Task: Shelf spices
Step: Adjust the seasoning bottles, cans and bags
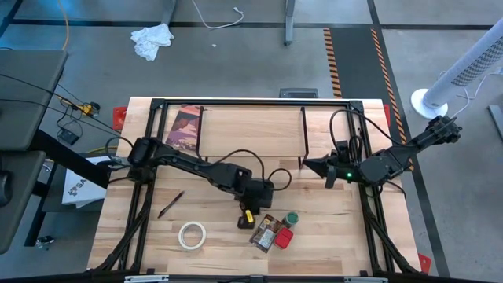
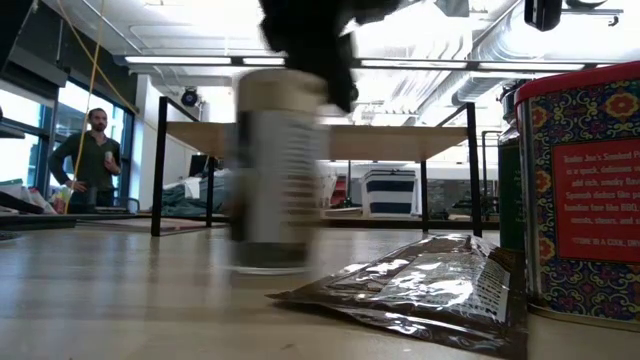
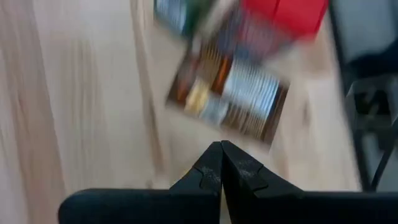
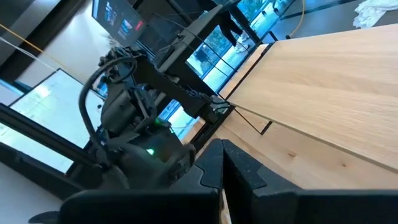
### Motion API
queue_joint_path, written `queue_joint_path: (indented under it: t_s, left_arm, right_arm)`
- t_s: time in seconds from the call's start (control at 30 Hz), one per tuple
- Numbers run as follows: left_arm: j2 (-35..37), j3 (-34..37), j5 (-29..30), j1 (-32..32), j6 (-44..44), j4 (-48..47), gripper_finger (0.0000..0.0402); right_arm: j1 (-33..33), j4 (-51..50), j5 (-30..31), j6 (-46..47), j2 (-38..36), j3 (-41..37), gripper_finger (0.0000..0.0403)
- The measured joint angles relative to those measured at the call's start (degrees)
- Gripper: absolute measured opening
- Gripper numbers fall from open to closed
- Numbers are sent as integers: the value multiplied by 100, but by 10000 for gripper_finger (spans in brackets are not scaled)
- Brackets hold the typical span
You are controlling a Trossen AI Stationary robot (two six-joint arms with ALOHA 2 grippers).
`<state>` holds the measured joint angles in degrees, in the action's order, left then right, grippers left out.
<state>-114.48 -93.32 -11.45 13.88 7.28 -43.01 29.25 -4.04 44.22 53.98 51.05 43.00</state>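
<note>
**No spice on the shelf yet; all 4 are at the near edge**

The red tin (image 2: 590,200) stands closest in the low view, on the tabletop (image 1: 220,177). The flat packet (image 2: 410,285) lies just beside it and the green-lidded jar (image 1: 291,218) is tucked behind it. The tan-lidded jar (image 2: 275,170) stands upright a little apart, directly under the left gripper (image 3: 221,146). That gripper's fingers are pressed together with nothing between them, so I judge the jar is not grasped.

The shelf (image 2: 400,140) spans the far side and carries no spice, so all 4 placements remain. The right gripper (image 1: 308,164), also closed and empty, waits near the shelf's right leg.

A white tape roll (image 1: 191,235) and a pen (image 1: 170,204) lie to the left, off the path. A maroon packet (image 1: 185,128) lies at the shelf's left end.
</note>
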Motion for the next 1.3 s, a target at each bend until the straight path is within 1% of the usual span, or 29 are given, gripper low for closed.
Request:
queue_joint_path:
  t_s: [0.13,0.2,0.27,0.37,0.43,0.5,0.63,0.7,0.8,0.9,0.97,1.17,1.3]
  left_arm:
    - [-2,11,158,56,-346,-821,0]
    - [-2,11,306,77,-504,-1233,0]
    - [-2,25,435,90,-642,-1459,0]
    - [56,40,456,64,-674,-1522,0]
    - [187,40,491,27,-612,-1405,0]
    - [393,40,748,-19,-520,-1257,0]
    - [898,40,1357,-151,-546,-954,0]
    - [1158,40,1500,-236,-654,-813,0]
    - [1536,37,1585,-370,-886,-538,0]
    - [1856,37,1628,-506,-1128,-366,0]
    - [2036,37,1778,-602,-1176,-368,0]
    - [2671,186,2560,-804,-1046,-384,0]
    - [3061,258,3036,-901,-818,-594,0]
  right_arm:
    - [1,-22,-22,2,0,0,0]
    - [1,-22,-187,86,0,0,0]
    - [1,-24,-636,273,0,0,0]
    - [65,-114,-1624,746,89,9,0]
    - [240,-308,-2041,1193,268,9,0]
    - [492,-596,-2325,1663,531,9,0]
    - [1060,-1041,-2490,2680,1181,9,0]
    - [1273,-1033,-2541,3062,1530,9,0]
    - [1423,-990,-2620,3466,2026,9,0]
    - [1424,-963,-2707,3710,2446,7,0]
    - [1390,-951,-2738,3803,2702,7,0]
    - [1095,-812,-2732,3945,3195,2,0]
    - [830,-514,-2729,3693,3328,2,0]
